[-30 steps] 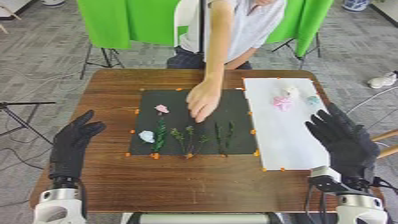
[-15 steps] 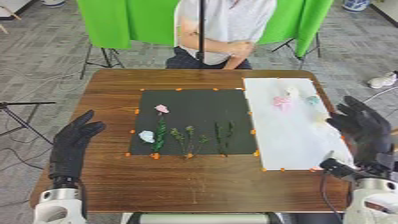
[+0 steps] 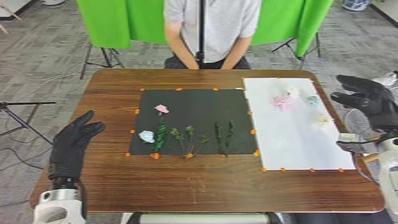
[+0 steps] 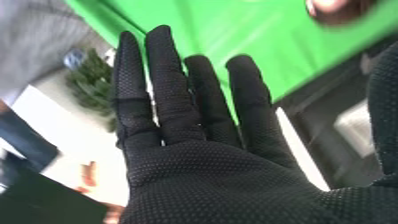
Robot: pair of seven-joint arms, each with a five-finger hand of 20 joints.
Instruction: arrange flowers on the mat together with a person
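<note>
Rightward of the black mat [image 3: 194,110]: one cream flower [image 3: 321,120]; farther rightward, right hand [image 3: 378,104], fingers straight and spread, the hand nearer the flower. Likely next reach: inward, toward the mat, onto the flower.

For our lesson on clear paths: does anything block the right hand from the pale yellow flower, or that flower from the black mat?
Nothing visible stands between the right hand and the pale yellow flower, nor between that flower and the black mat across the white sheet.
</note>
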